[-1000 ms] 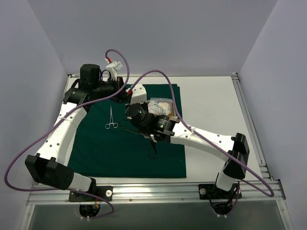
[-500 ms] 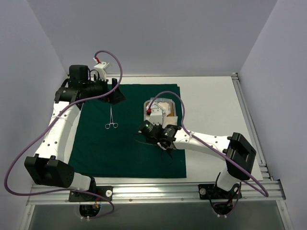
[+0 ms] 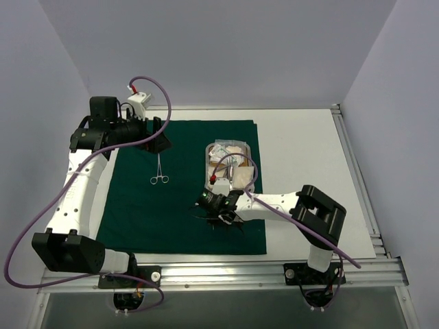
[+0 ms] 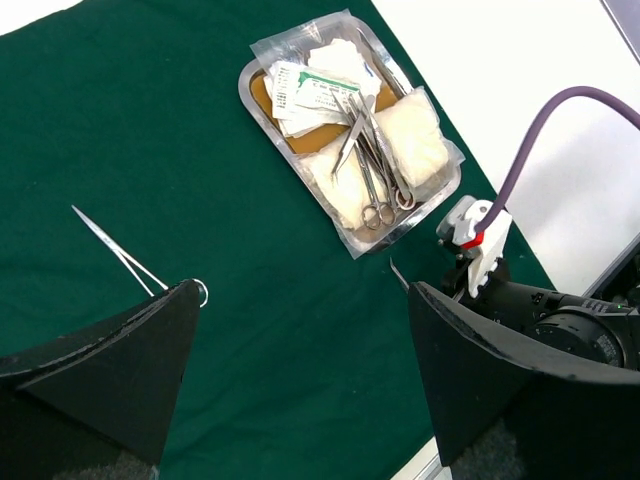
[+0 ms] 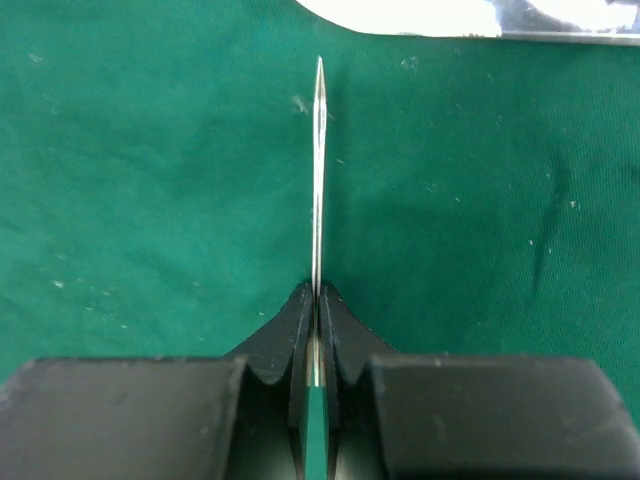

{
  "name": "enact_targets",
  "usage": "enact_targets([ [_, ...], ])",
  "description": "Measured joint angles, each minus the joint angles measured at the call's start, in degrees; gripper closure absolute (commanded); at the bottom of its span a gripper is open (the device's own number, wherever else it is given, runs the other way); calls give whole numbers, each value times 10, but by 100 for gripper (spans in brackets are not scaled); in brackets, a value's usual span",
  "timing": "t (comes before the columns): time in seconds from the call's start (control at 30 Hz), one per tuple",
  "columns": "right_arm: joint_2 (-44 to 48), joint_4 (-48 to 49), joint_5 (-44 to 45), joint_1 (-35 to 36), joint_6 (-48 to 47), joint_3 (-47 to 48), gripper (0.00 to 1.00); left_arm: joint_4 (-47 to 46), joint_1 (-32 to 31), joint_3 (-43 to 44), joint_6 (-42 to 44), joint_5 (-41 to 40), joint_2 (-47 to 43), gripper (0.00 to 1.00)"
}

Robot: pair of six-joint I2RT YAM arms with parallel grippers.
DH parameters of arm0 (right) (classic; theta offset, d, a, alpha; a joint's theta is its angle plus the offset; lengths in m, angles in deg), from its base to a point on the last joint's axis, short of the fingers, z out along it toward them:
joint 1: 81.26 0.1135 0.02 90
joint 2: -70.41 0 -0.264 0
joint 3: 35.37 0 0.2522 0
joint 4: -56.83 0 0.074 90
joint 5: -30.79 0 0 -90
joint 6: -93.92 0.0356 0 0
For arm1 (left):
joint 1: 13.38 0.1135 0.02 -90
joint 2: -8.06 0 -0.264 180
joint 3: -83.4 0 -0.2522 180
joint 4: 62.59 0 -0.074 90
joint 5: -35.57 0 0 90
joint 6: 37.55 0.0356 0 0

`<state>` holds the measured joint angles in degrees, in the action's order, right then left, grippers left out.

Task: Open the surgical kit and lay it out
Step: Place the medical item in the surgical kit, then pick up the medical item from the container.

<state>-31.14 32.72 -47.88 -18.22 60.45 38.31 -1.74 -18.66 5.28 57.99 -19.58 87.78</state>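
Pinched thin tweezers [image 5: 319, 170] tight in right gripper [image 5: 317, 300], tips ahead near steel tray [image 4: 244, 92]; hung left gripper [image 4: 305, 290] wide apart over green cloth [image 4: 250, 340].

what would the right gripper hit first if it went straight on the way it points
Likely the green cloth: the right gripper, shut on the tweezers, points steeply down at it; height is unclear.

On the cloth [image 3: 137, 205], the tray [image 3: 207, 159] sits near the right edge, a clamp [image 3: 159, 171] to its left.
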Motion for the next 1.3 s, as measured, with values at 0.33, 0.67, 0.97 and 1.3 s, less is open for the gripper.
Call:
enact_targets([
  [0.33,1,22,-3,6,42,-20,80,4,8,0,2,28,2,6],
  [0.67,1,21,5,12,52,-18,74,12,14,0,8,36,8,6],
  [0.97,6,-62,21,23,46,23,65,12,17,0,11,41,8,6],
  [1.3,123,-136,75,-11,-34,132,70,27,51,0,57,12,10,6],
])
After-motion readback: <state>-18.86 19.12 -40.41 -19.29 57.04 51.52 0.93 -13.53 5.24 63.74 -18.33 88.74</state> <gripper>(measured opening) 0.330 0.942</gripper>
